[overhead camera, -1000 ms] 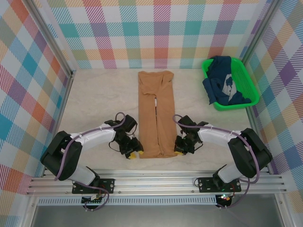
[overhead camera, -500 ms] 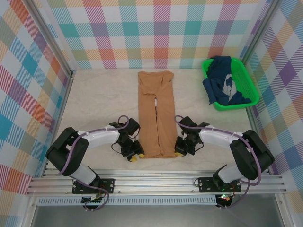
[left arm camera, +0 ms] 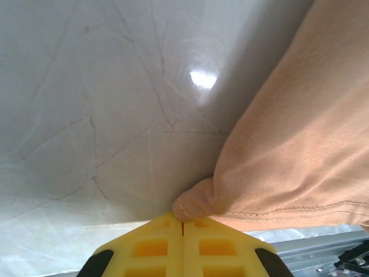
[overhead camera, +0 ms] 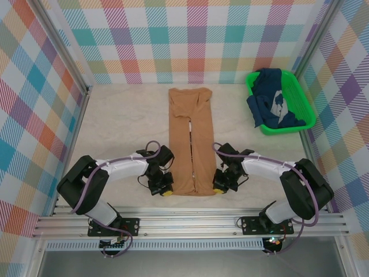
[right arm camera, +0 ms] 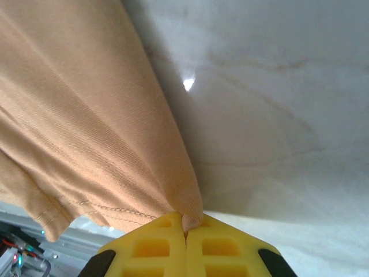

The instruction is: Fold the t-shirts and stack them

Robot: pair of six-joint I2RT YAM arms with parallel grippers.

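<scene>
The tan-orange cloth t-shirt (overhead camera: 190, 138) lies in the middle of the pale marbled desk (overhead camera: 115, 121), already narrowed into a long strip running from the near edge toward the far wall, its sides turned in to meet along a centre line. The left gripper (overhead camera: 165, 190) sits at the strip's near-left corner and the right gripper (overhead camera: 218, 186) at its near-right corner, 1 arm per side, so that the hem can be raised level. In each wrist view the yellow jaws are pressed together on a small nub of hem, with the cloth fanning away from the pinch. Holding the 2 corners suggests the lengthwise fold toward the far end comes next. The navy blue t-shirt (overhead camera: 268, 92) lies bunched in the green plastic basket (overhead camera: 307, 101) at the far right, well apart, probably awaiting its turn.
</scene>
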